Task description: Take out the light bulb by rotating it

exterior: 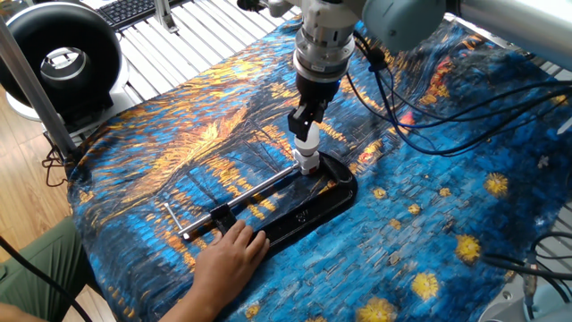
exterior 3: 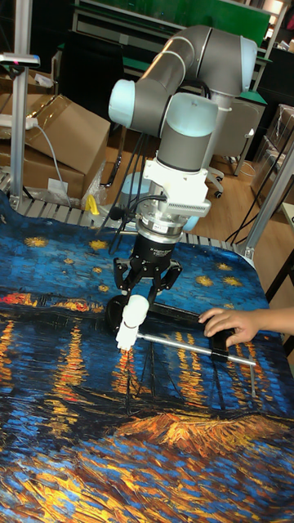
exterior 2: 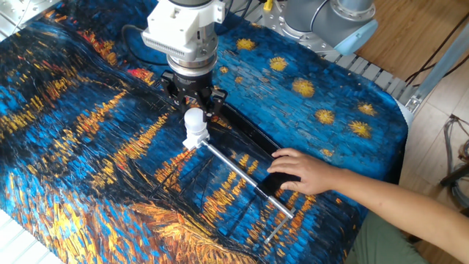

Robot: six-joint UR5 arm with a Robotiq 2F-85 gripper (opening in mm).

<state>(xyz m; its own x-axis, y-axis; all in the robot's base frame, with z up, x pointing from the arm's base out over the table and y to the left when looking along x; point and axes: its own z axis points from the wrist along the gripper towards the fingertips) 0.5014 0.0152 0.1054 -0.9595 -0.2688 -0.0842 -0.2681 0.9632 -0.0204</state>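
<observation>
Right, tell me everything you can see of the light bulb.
The light bulb is small, with a round frosted white globe on a white neck. It stands upright in a white socket at the end of a metal rod, above the painted cloth. Its screw base is hidden. The end effector is right at the globe, fingers on either side; whether they are pressing on it cannot be told. A person's hand rests farther along the fixture, not touching the bulb.
</observation>
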